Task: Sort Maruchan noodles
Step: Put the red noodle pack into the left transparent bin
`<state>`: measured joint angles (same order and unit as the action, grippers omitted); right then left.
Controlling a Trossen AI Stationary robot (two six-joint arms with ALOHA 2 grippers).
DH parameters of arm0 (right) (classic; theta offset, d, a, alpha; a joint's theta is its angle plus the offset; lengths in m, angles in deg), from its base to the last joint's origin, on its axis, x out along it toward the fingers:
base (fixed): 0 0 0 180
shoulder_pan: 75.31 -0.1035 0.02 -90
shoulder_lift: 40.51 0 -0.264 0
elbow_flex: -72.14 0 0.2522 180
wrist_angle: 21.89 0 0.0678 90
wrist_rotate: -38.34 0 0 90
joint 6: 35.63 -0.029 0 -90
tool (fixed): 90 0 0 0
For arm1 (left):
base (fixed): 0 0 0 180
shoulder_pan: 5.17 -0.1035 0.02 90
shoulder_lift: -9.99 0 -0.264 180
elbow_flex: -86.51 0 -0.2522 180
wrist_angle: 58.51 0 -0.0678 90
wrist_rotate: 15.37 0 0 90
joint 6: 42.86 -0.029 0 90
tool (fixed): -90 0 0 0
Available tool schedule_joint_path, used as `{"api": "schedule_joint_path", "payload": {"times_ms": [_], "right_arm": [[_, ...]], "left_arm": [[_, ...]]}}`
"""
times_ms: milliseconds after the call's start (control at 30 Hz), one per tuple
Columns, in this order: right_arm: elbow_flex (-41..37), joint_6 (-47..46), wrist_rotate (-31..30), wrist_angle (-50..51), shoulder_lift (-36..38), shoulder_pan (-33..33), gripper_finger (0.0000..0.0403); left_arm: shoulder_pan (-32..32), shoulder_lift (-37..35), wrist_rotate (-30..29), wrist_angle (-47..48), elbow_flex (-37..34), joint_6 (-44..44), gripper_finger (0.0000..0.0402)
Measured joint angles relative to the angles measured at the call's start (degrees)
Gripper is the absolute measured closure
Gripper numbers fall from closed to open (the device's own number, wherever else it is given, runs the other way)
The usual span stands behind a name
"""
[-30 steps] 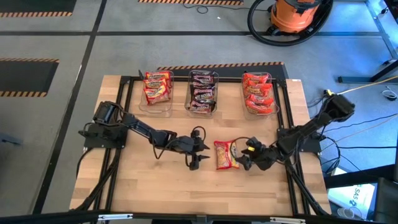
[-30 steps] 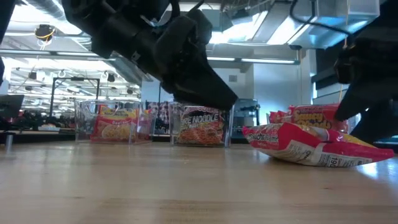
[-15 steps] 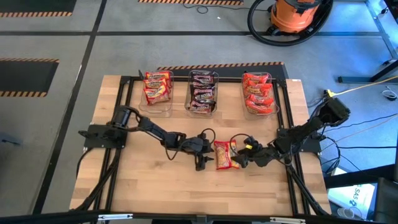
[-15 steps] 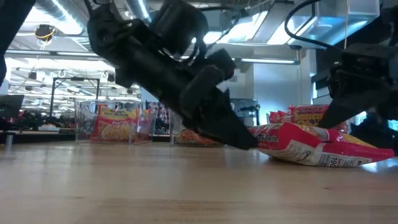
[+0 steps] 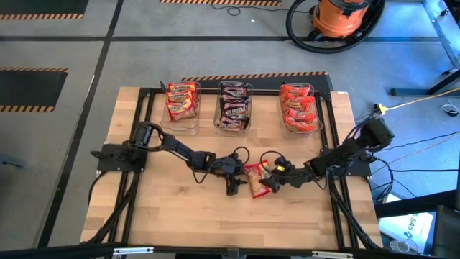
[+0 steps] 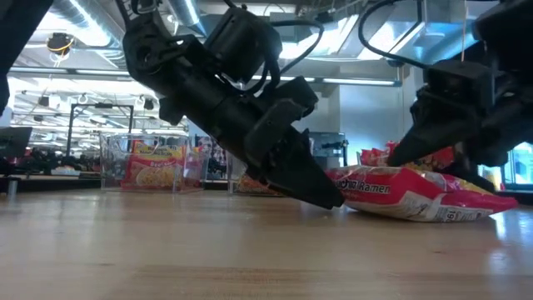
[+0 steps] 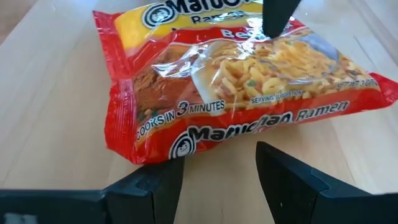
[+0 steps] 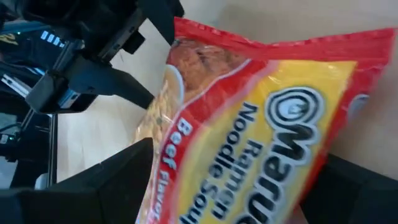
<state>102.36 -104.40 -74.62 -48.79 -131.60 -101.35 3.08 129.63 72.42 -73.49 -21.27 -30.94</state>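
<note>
One red and yellow noodle packet (image 5: 254,180) lies flat on the wooden desk (image 5: 165,216), near the middle and a bit to the right. It says "Beef" on it and has a picture of noodles.

The left pincer (image 5: 233,185) is low on the desk, just to the left of the packet. Its two dark fingers (image 7: 283,180) are spread open with bare wood between them, and their tips sit right next to the packet's near edge. It holds nothing.

The right pincer (image 5: 271,182) comes in from the right side. Its fingers (image 8: 106,180) are open wide on both sides of the packet's right end. In the low view the packet (image 6: 408,194) rests on the desk and the right pincer (image 6: 433,146) is pressed down over it. I cannot tell if it is squeezing the packet yet.

Three clear tubs stand in a row at the far side of the desk. The left tub (image 5: 181,101) holds red-orange and yellow packets. The middle tub (image 5: 235,106) holds dark packets. The right tub (image 5: 299,108) holds bright red packets.

An orange vacuum (image 5: 338,16) sits on the floor past the desk.
</note>
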Motion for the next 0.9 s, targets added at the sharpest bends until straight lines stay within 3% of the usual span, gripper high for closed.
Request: {"api": "schedule_joint_path", "payload": {"times_ms": [467, 733, 900], "right_arm": [[8.1, 8.7, 1.2, -0.5, -5.5, 0.0, 0.0078], [8.2, 12.3, 1.8, 1.0, -5.5, -0.1, 0.019], [8.3, 17.9, 2.1, 0.0, -5.1, -0.1, 0.0262]], "left_arm": [[0.1, 0.0, 0.3, 0.2, 0.0, 0.0, 0.0209], [0.1, -0.2, 0.3, 1.1, 0.0, -0.5, 0.0209], [0.3, -4.0, -0.1, 9.8, 0.0, -0.5, 0.0209]]}}
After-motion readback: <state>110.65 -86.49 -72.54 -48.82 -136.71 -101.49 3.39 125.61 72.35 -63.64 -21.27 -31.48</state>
